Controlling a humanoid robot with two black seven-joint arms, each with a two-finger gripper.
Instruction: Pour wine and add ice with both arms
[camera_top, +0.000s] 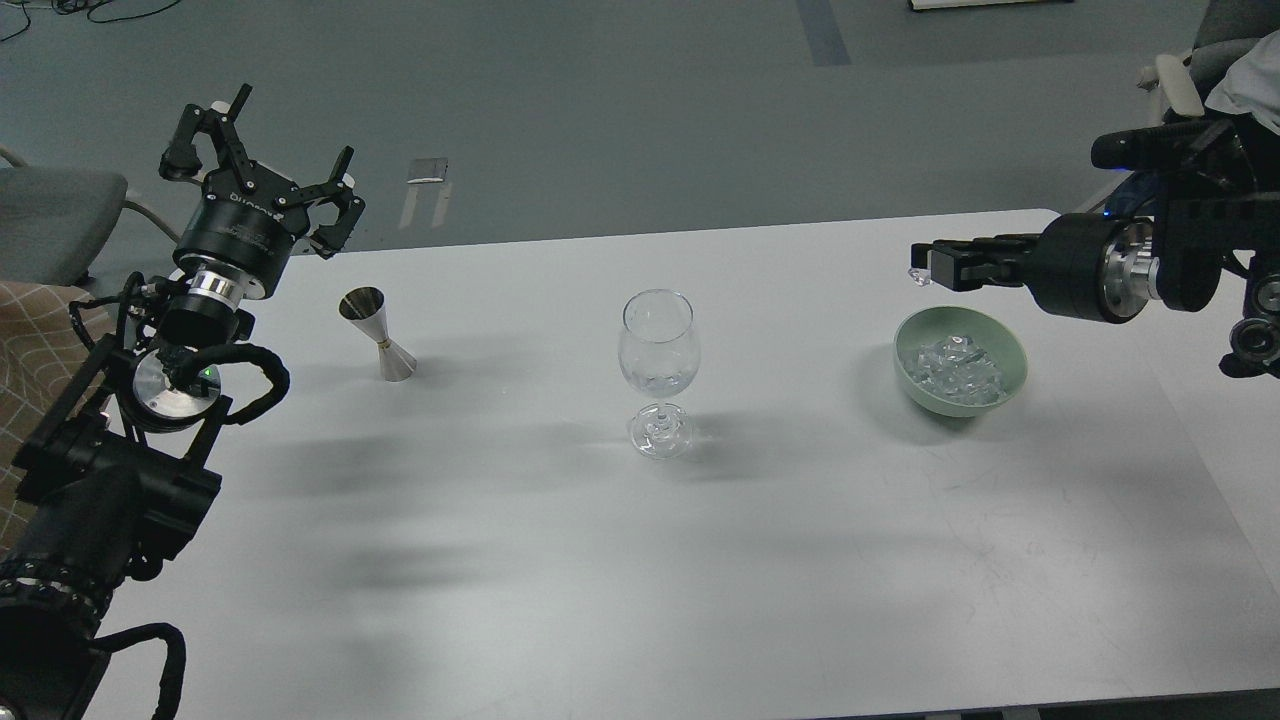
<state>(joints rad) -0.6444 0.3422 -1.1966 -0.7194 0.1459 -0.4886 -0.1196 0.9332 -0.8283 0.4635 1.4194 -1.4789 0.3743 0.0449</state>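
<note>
The white, matte desk spans nearly the whole view, its smooth top marked by soft grey shadows.

The left arm, black with silver discs at its joints and looping cables, rises from the lower left corner and points up and away. Its left end effector sits at the top with its claw fingers spread wide apart, holding and touching nothing, raised beyond the desk's far left corner.

The right arm, also black with a silver ring, comes in from the right edge and lies nearly level, pointing left. The right end effector has its fingers drawn together on a small clear chunk of ice at the tip, raised clear of the desk.

Just below and slightly right of the right end effector, apart from it, a round pale green bowl rests on the desk, holding a heap of glassy ice chunks.

Well to the left of the right end effector, roughly midway between the two end effectors, a clear stemmed wine glass stands upright.

Below and just right of the left end effector, a shiny metal jigger of hourglass shape stands tilted on the desk.
</note>
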